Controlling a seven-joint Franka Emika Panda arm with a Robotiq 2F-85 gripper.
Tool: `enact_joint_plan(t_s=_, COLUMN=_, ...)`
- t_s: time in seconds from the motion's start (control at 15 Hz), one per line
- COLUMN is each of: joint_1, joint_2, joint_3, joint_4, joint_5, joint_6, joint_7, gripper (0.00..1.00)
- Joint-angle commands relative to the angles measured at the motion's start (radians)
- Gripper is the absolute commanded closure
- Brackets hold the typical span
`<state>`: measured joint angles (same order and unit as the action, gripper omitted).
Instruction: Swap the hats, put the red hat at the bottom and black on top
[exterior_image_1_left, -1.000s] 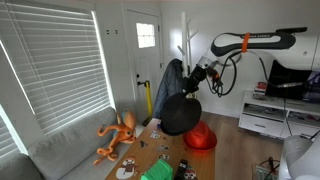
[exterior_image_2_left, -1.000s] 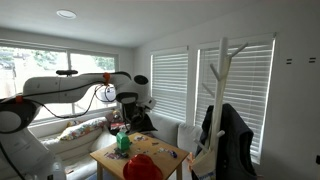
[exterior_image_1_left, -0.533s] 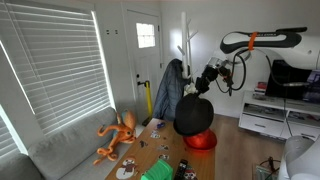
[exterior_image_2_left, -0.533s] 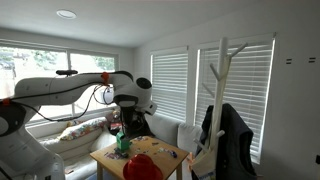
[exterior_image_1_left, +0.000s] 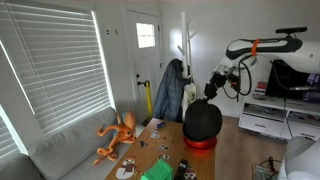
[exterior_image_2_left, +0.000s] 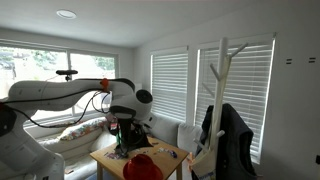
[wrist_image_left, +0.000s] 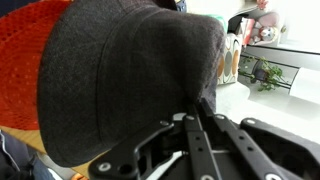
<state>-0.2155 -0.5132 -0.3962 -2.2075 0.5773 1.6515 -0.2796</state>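
The black hat (exterior_image_1_left: 202, 122) is being gripped by the gripper (exterior_image_1_left: 213, 90) and is being hung in the air directly above the red hat (exterior_image_1_left: 203, 144). In the wrist view the jaws are being pressed together on the black hat's (wrist_image_left: 130, 80) crown, with the cloth pinched between the fingertips of the gripper (wrist_image_left: 200, 112). Most of that view is being filled by the dark fabric. Behind it, at the upper left, a part of the red hat (wrist_image_left: 35, 45) is being shown.

The red hat is being supported by the wooden table (exterior_image_1_left: 165, 150), near its far end. In an exterior view the lower edge of the black hat is being seen right at the top of the red one; whether the two are touching cannot be told. From the opposite side the red hat (exterior_image_2_left: 143, 167) is being shown at the near end of the table (exterior_image_2_left: 105, 158), with the arm bent over it.

A green object (exterior_image_1_left: 158, 172) is being displayed near the table's other end. An orange toy (exterior_image_1_left: 118, 135) is being propped on the grey sofa (exterior_image_1_left: 60, 150) beside the table. A dark jacket (exterior_image_1_left: 170, 90) is being carried by the white coat stand (exterior_image_1_left: 186, 45).
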Motion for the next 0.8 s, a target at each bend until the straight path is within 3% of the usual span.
enact_joint_plan(t_s=0.0, joint_1=-0.037, joint_2=-0.038, joint_3=-0.02, joint_4=-0.066, joint_5=-0.016, joint_6=0.011, joint_7=-0.083, gripper=0.98)
enact_joint_plan(t_s=0.73, joint_1=-0.064, joint_2=-0.013, joint_3=-0.097, joint_4=-0.164, joint_5=0.009, joint_6=0.127, joint_7=-0.29, gripper=0.98)
